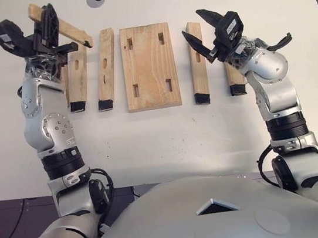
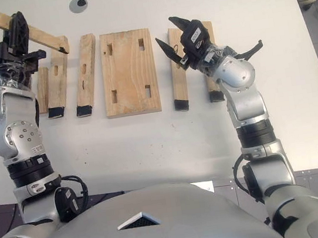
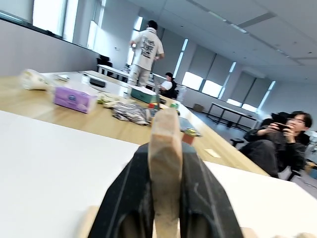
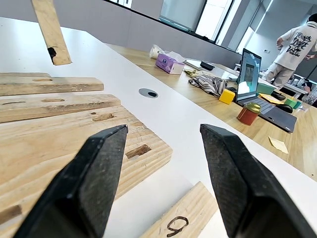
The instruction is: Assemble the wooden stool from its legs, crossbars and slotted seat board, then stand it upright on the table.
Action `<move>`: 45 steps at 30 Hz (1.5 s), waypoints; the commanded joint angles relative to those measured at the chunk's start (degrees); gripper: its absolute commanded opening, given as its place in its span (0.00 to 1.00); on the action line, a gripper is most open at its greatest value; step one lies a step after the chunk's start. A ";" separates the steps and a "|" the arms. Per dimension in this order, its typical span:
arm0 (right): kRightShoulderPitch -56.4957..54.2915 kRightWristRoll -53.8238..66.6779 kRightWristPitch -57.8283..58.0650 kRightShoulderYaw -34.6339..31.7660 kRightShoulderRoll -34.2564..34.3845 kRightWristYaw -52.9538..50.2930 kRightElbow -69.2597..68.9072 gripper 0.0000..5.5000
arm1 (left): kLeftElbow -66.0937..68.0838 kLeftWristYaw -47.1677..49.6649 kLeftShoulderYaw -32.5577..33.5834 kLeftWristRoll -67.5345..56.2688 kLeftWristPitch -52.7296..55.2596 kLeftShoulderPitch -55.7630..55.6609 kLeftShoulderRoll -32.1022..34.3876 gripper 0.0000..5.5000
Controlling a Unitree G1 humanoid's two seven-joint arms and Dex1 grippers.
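Left end effector (image 1: pixel 49 23) is clamped on a bar (image 1: pixel 73 35), a crossbar I reckon. It's held up off the surface (image 1: pixel 161 136) at the far left, slanted over the left legs (image 1: pixel 106 67), I guess so I can line it up with a slot. Right end effector (image 1: pixel 191 22) is part open and empty, hovering over a right leg (image 1: pixel 199 75), probably to steady it. Seat (image 1: pixel 149 67) lies flat mid-surface, slots up, legs either side.
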 commanded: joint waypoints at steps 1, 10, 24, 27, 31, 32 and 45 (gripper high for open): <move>-0.64 -0.86 -0.26 0.58 0.07 0.17 0.13 0.49 | 3.69 -0.89 0.67 3.78 -3.36 1.14 1.29 0.07; -0.30 -1.11 -0.13 0.83 -0.06 -0.04 0.15 0.49 | 6.64 -1.94 0.63 8.65 -6.72 3.08 1.08 0.07; -0.31 -1.20 -0.17 1.59 -0.22 0.42 0.20 0.49 | 15.07 -4.34 -0.80 13.55 -12.15 3.10 2.06 0.07; -0.23 -1.35 -0.16 1.76 -0.23 0.42 0.24 0.49 | 15.96 -5.51 -3.28 15.94 -10.94 3.34 3.42 0.07; -0.45 -1.49 -0.14 2.04 -0.25 0.49 0.36 0.49 | 19.58 -6.07 -5.37 17.93 -9.00 3.26 4.23 0.07; -0.53 -1.51 -0.14 2.05 -0.24 0.45 0.45 0.49 | 21.62 -6.31 -5.61 18.37 -9.72 3.45 4.28 0.07; 0.37 -2.11 0.19 2.61 -0.24 0.11 -0.05 0.49 | 28.91 -9.11 -7.05 17.24 -16.11 5.40 3.56 0.07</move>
